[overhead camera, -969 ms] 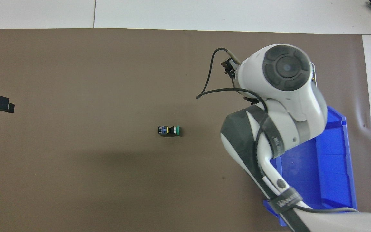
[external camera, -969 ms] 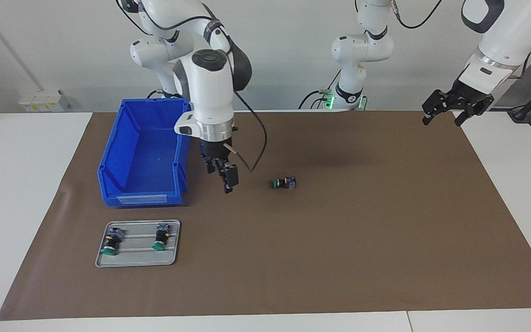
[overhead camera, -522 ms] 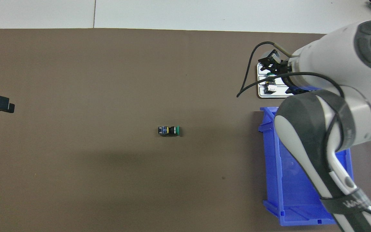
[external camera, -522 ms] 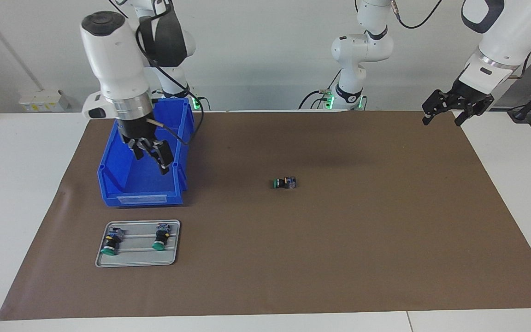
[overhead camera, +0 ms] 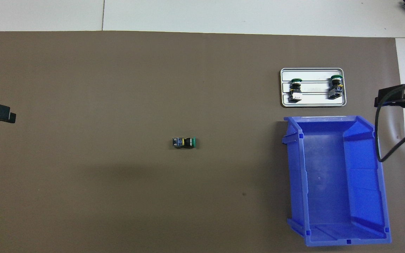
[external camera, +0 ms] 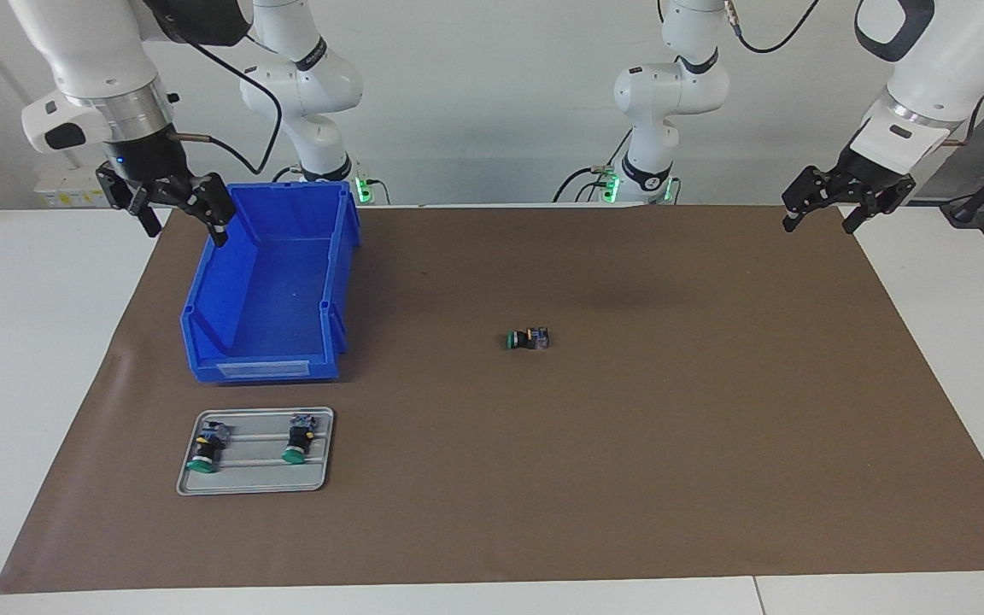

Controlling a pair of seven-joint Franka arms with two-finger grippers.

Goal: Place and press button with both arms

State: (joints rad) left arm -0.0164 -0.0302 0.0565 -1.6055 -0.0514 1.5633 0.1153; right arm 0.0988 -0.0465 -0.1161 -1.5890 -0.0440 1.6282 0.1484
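- Lying on its side, the button [external camera: 528,339] is seen alone mid-mat [external camera: 629,444] (green cap toward the right arm's end).
- Right gripper [external camera: 174,207]: raised beside the blue bin [external camera: 266,290], fingers spread, nothing held.
- Left gripper [external camera: 829,205]: raised over the mat's edge, fingers spread, nothing held.
- Two like buttons [external camera: 204,446] are shown on a grey tray [external camera: 253,478].

I am seeing three buttons [external camera: 528,339], one blue bin [external camera: 270,286], one grey tray [external camera: 254,439] and my two grippers [external camera: 174,203].
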